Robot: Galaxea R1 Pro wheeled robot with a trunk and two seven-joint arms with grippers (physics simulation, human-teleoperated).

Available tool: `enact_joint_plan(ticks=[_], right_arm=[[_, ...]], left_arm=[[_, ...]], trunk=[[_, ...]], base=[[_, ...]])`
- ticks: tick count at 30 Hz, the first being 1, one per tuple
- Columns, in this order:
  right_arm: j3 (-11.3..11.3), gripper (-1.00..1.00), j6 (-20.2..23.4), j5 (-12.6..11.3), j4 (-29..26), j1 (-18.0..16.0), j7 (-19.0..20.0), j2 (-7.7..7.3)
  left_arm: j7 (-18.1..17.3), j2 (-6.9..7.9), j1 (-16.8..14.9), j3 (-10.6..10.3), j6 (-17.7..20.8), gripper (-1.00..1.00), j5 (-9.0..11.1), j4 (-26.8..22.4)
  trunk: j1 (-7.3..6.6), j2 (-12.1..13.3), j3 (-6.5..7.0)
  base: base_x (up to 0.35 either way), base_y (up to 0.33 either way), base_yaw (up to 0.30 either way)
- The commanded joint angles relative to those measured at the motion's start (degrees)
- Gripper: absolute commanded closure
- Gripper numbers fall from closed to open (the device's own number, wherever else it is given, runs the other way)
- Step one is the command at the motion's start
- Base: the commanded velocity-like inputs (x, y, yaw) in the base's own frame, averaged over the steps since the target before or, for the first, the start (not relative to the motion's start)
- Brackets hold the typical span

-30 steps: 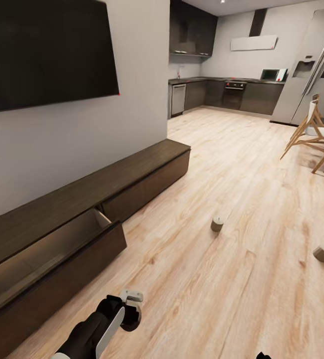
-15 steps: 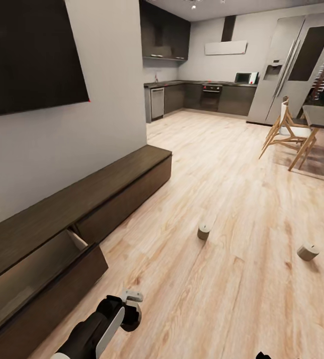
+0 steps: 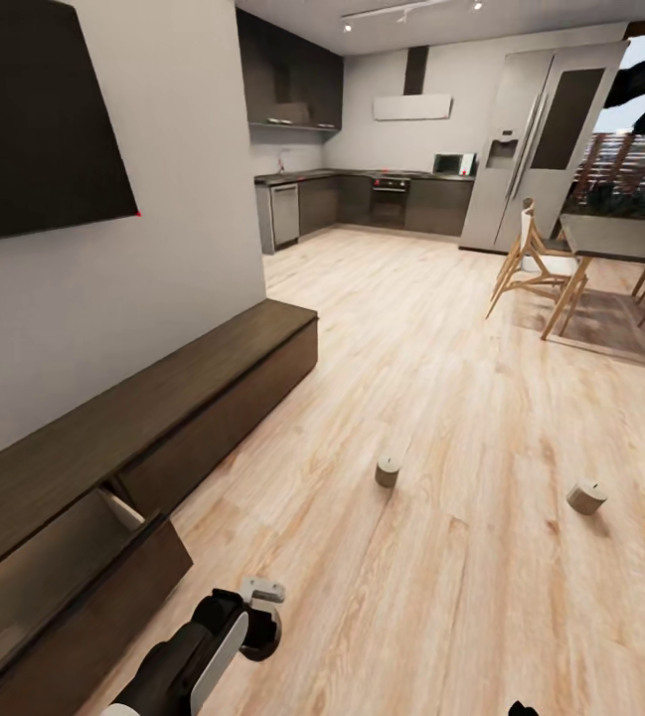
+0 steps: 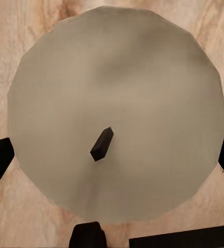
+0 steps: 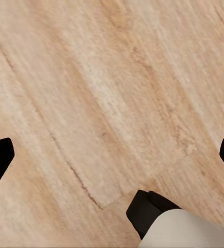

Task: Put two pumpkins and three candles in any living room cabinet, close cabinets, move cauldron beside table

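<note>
In the left wrist view a tan candle (image 4: 117, 103) with a short black wick is seen from above, and my left gripper (image 4: 112, 160) is shut on it, one dark fingertip at each side. In the head view my left gripper (image 3: 260, 634) hangs low over the floor near the cabinet (image 3: 193, 383), whose drawer (image 3: 83, 582) stands open at the lower left. Two more candles (image 3: 389, 471) (image 3: 586, 496) sit on the wooden floor ahead. My right gripper (image 5: 112, 155) is open above bare floorboards. The pumpkins, cauldron and table are out of view.
A large dark TV (image 3: 34, 119) hangs on the wall above the cabinet. A dining table (image 3: 615, 239) with wooden chairs (image 3: 531, 264) stands at the right. The kitchen units (image 3: 382, 199) and fridge (image 3: 526, 149) are far ahead, across open wooden floor.
The whole view has swung to the right, so the cabinet and both floor candles appear shifted left. My left arm holds the same pose, and nothing on the floor has moved.
</note>
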Motion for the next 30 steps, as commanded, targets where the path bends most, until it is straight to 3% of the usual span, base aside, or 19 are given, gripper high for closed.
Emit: enact_joint_plan(ticks=[1,12,23,26,30], right_arm=[[0.00,-1.00,0.42,-0.02,-0.18,0.02,-0.16,0.03],[0.21,-1.00,0.55,-0.06,-0.21,0.02,-0.06,0.01],[0.38,-1.00,0.64,0.06,-0.21,0.02,-0.05,0.06],[1.84,-1.00,0.62,0.22,-0.24,0.02,-0.04,0.05],[5.75,-1.00,0.52,0.45,-0.29,0.02,-0.49,0.01]], left_arm=[[0.49,0.02,-0.04,-0.16,0.16,1.00,0.56,-0.04],[0.49,0.02,-0.05,-0.24,0.16,1.00,0.56,-0.03],[0.49,0.02,-0.05,-0.24,0.16,1.00,0.55,-0.06],[0.49,0.02,-0.05,-0.24,0.16,1.00,0.55,-0.06],[0.49,0.02,-0.04,-0.24,0.16,1.00,0.55,-0.06]], trunk=[[0.03,-0.02,-0.01],[0.03,-0.02,0.13],[0.03,-0.02,-0.21],[0.03,-0.02,-0.22],[0.03,-0.02,-0.23]], base=[[0.324,0.018,-0.054],[0.340,-0.063,-0.009],[0.343,-0.142,-0.143],[0.343,-0.040,-0.010],[0.343,-0.009,0.000]])
